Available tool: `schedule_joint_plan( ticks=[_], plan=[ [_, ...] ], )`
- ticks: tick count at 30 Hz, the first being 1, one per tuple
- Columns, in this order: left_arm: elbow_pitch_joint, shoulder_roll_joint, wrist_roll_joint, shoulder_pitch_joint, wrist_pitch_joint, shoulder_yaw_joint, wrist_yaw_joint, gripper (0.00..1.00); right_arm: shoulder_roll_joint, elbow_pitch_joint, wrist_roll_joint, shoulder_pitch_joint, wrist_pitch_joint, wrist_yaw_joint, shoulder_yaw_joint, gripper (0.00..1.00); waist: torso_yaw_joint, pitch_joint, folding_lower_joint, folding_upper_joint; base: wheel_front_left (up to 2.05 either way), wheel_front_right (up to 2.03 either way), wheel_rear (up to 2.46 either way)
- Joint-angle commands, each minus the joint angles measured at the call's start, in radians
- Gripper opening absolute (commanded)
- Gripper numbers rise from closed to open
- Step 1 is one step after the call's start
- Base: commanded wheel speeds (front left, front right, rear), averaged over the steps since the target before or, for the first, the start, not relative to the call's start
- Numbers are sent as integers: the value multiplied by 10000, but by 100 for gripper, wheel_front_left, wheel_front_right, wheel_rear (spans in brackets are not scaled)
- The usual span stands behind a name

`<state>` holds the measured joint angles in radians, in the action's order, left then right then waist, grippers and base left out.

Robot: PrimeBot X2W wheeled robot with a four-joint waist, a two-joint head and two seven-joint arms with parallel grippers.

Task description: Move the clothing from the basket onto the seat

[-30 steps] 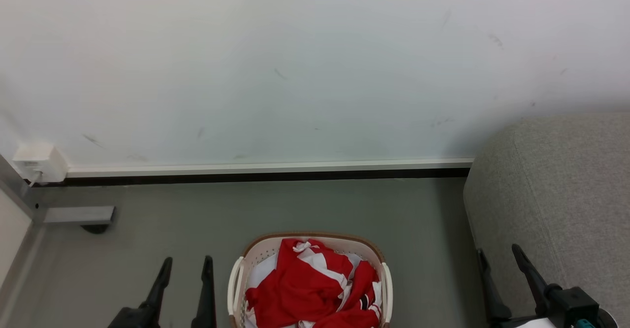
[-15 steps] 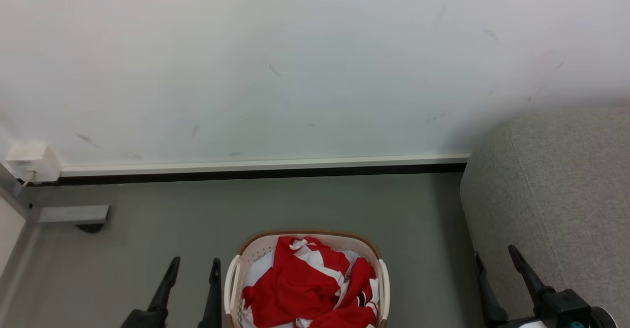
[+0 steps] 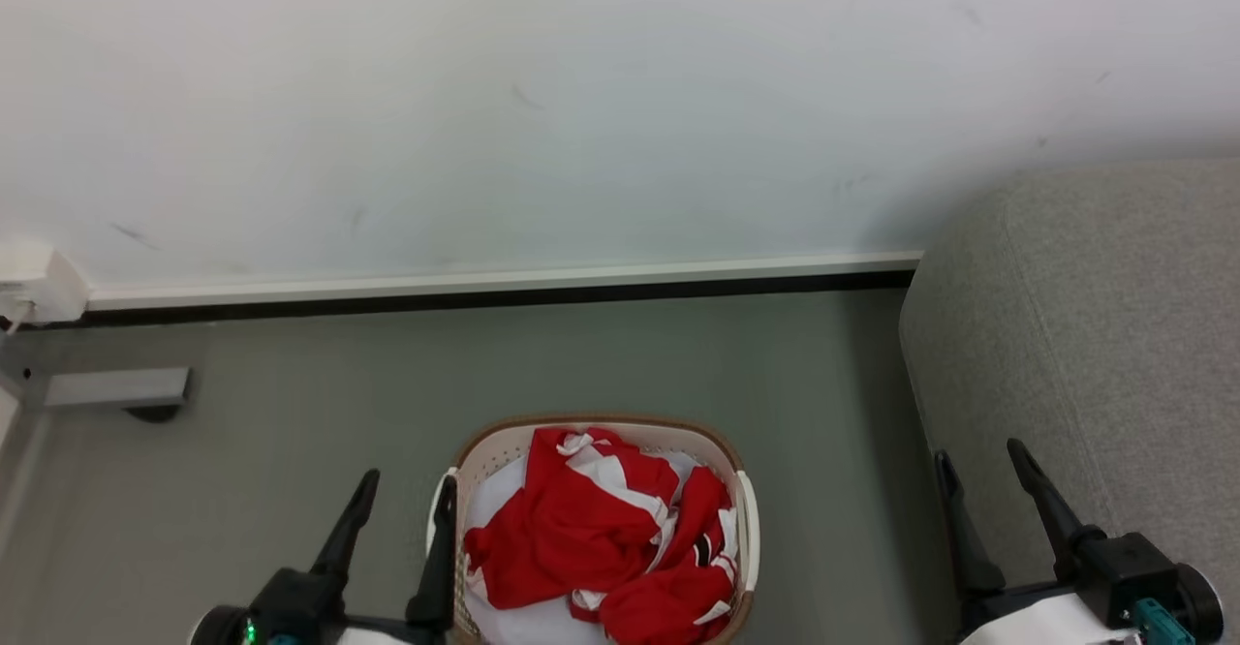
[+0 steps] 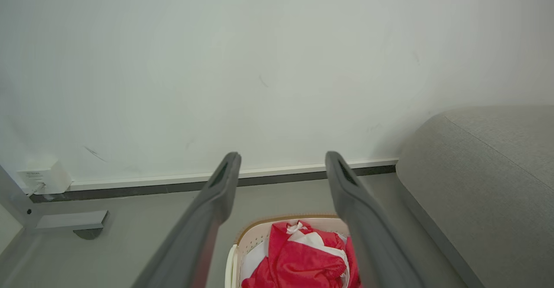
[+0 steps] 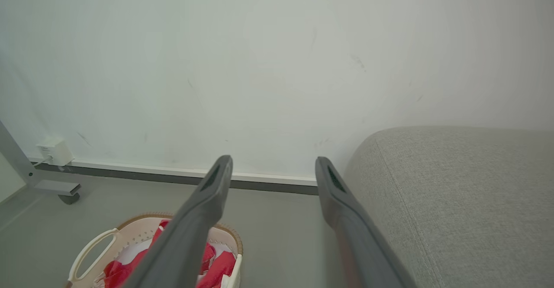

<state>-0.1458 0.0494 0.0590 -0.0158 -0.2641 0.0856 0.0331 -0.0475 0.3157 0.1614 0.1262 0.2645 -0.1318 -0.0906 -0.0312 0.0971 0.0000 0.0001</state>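
Red and white clothing lies crumpled in the cream basket with a brown rim, standing on the grey floor at the bottom centre of the head view. My left gripper is open just left of the basket, its right finger over the left handle. My right gripper is open at the lower right, beside the grey seat. The left wrist view faces the wall, with the clothing at the bottom between the open fingers. In the right wrist view the open gripper points at the wall, with the basket lower left and the seat on the right.
A white wall with a white and dark baseboard runs behind the basket. At the far left stand a metal frame foot on a caster and a white box on the wall. Bare grey floor lies between basket, wall and seat.
The head camera has tilted down, so the whole picture has shifted up. My left gripper has moved right, closer to the basket's left handle. Both grippers stay open.
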Motion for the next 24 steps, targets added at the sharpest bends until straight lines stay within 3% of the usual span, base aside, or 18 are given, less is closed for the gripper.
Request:
schedule_joint_plan(
  ticks=[1, 9, 14, 24],
  plan=[
    [-56, 32, -98, -288, -7, 48, 80, 100, -55, -112, -11, 204, 0, 21, 47, 100, -50, 490, 0, -1, 0, 0, 0],
    [-1065, 74, -411, -2566, -7, 1014, 729, 100, -52, -683, -367, 1254, -3, 21, 183, 100, -42, 2711, 0, -1, 0, 0, 0],
    [-1795, 170, -600, -4046, -6, 1749, 882, 100, -49, -1107, -562, 1931, -3, 21, 193, 100, -83, 4041, 0, -1, 0, 0, 0],
    [-5642, 119, -441, -7105, 22, 2724, 900, 100, -39, -2305, -951, 2779, -3, 21, 424, 100, -236, 6338, 0, -1, 0, 0, 0]
  ],
)
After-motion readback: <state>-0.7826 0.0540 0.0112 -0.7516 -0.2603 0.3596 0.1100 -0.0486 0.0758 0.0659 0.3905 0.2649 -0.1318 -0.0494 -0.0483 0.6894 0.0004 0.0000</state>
